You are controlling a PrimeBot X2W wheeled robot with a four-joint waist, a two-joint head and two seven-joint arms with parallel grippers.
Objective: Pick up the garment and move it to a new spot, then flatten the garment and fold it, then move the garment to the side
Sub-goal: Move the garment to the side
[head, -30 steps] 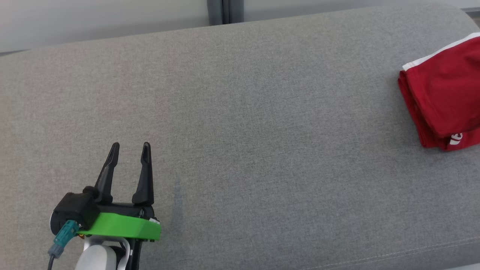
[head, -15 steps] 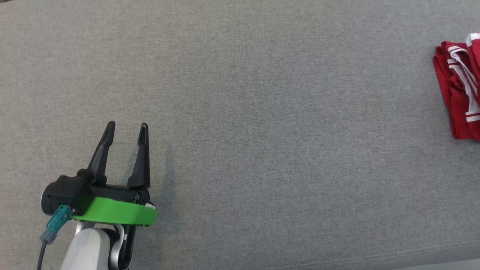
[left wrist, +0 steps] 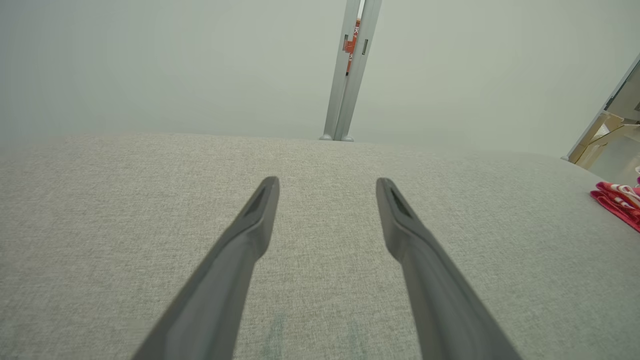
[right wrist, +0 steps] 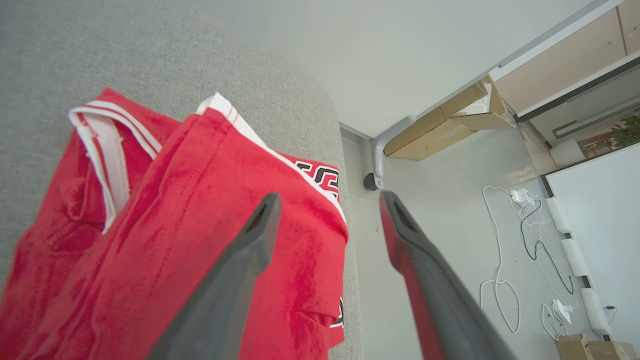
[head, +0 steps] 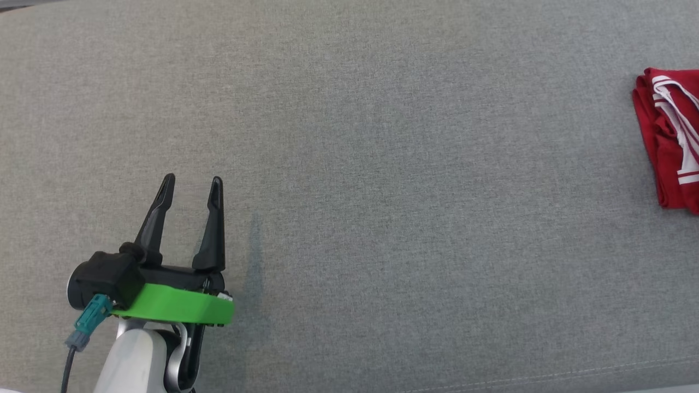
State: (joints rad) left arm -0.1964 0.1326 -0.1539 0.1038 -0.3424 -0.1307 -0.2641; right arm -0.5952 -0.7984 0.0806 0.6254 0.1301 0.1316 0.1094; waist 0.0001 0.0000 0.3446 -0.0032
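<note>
The garment (head: 669, 142) is red with white trim, folded into a small stack at the far right of the grey surface (head: 382, 164). It shows as a red sliver (left wrist: 620, 200) at the right edge of the left wrist view. My left gripper (head: 191, 188) hovers open and empty over the lower left of the surface, far from the cloth. In the right wrist view my right gripper (right wrist: 327, 202) stands open just above the garment (right wrist: 175, 240), at its edge by the surface's end, with nothing between its fingers.
The surface's rounded end drops to a pale floor (right wrist: 440, 210) with white cables (right wrist: 520, 235) and cardboard boxes (right wrist: 450, 120). A grey post (left wrist: 350, 70) stands behind the far edge against a pale wall.
The right gripper's jaws have opened, letting go of the garment. The head camera tilted down, so the picture shifted; the garment at the right edge changed shape. The left gripper kept its pose.
</note>
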